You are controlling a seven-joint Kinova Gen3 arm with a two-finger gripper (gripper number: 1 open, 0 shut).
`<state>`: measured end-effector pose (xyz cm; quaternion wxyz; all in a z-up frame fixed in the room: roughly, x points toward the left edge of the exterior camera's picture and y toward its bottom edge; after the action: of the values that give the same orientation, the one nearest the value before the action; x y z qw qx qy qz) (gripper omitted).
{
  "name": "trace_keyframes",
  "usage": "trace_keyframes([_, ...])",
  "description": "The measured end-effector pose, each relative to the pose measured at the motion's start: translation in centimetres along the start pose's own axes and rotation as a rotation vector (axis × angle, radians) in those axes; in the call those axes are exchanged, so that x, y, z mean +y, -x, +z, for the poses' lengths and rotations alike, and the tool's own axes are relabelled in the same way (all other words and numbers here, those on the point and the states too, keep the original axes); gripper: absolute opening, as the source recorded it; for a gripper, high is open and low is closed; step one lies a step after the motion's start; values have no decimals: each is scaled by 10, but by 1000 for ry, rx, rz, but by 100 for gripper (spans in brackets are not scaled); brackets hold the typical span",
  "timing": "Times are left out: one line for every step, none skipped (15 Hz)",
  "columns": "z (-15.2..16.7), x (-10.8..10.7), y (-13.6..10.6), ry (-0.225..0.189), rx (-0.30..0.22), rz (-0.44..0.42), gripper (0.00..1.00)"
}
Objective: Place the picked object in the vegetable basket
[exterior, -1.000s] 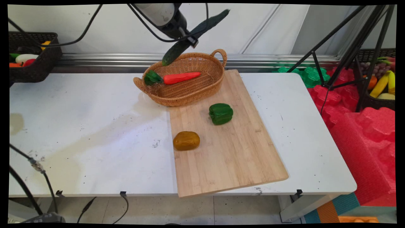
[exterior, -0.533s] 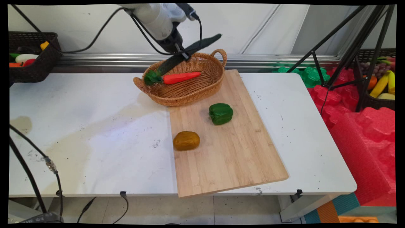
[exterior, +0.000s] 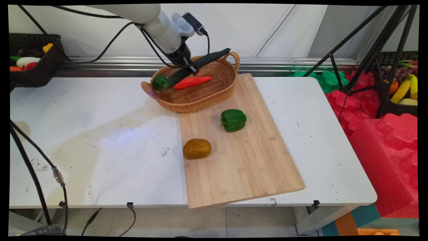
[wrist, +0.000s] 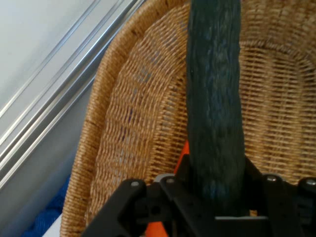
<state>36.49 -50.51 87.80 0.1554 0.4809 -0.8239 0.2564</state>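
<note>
The jaws gripped a cucumber (exterior: 197, 65) inside the basket (exterior: 214, 93) at the bench's far edge, above the carrot (exterior: 192, 82).

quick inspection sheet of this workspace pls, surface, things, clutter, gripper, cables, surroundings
surface: white table, scuffed and stained, with a wooden cutting board on its right half
things: cucumber held tilted over the wicker basket; carrot lying in the basket; green pepper and potato on the board, apart
clutter: nothing seen on the table besides these
gripper: gripper shut on the cucumber, low over the basket
cables: black cables hang from the arm; more at the table's left edge
surroundings: black crate of toy produce at far left, tripod and red foam at right
</note>
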Motion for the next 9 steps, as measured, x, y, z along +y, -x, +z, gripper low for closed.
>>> trace_keyframes([5, -3, 3, -2, -4, -4, 0])
trace_keyframes([8, -5, 5, -3, -7, -6, 0])
trace_keyframes([11, -9, 6, -7, -9, -6, 0])
trace_keyframes([14, -12, 7, -11, -11, -5, 0])
trace_keyframes([16, -16, 8, -15, -11, -5, 0])
trace_keyframes([17, -18, 8, -17, -11, -5, 0])
trace_keyframes([19, -22, 8, -20, -11, -5, 0])
trace_keyframes([20, -24, 9, -23, -11, -6, 0])
trace_keyframes([22, -27, 9, -26, -12, -8, 0])
